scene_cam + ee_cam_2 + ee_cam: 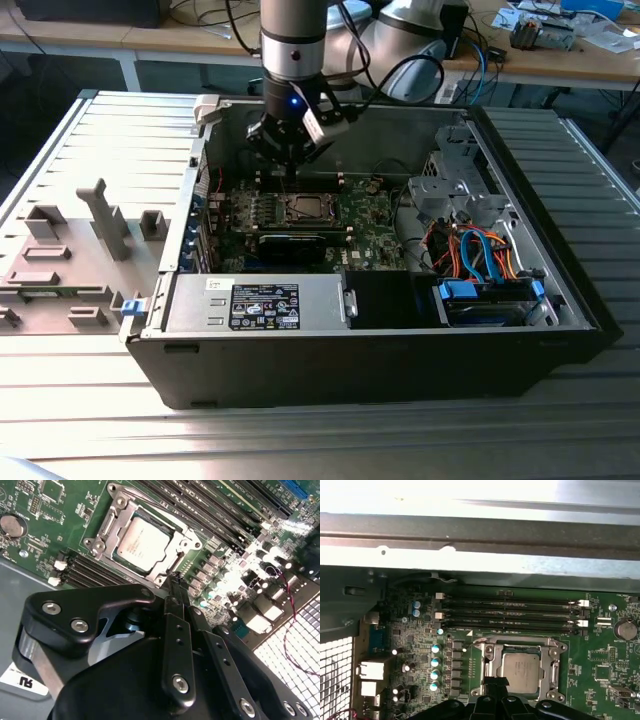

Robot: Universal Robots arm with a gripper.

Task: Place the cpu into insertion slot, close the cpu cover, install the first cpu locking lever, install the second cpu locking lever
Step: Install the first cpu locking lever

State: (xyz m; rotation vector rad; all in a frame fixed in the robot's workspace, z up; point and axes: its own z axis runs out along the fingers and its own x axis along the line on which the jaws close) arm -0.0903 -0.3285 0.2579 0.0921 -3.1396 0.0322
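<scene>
**A:** What does the chip look like, and where is it?

**B:** The cpu (pixel 142 543) is a small flat square with a pale silver-grey metal face, faint print across it (too small to make out). It lies flat inside the insertion slot (pixel 118 559), on the green motherboard (pixel 365 222) of an open computer case (pixel 400 350). In the exterior view the cpu (pixel 304 208) sits near the board's middle.

**A:** Is anything over it?

**B:** The cpu cover (pixel 111 525), a thin silver frame with a cut-out middle, lies down around the chip, its face showing through the opening. In the first wrist view the same frame (pixel 490 660) borders the cpu (pixel 521 668), with four long memory slots (pixel 512 614) just beside it.

**A:** And the claw?

**B:** The gripper (pixel 175 587) hangs just beside the socket's edge, its black fingers (pixel 179 605) drawn narrowly together, tips meeting, holding nothing. In the exterior view the gripper (pixel 289 170) hovers above the socket.
</scene>
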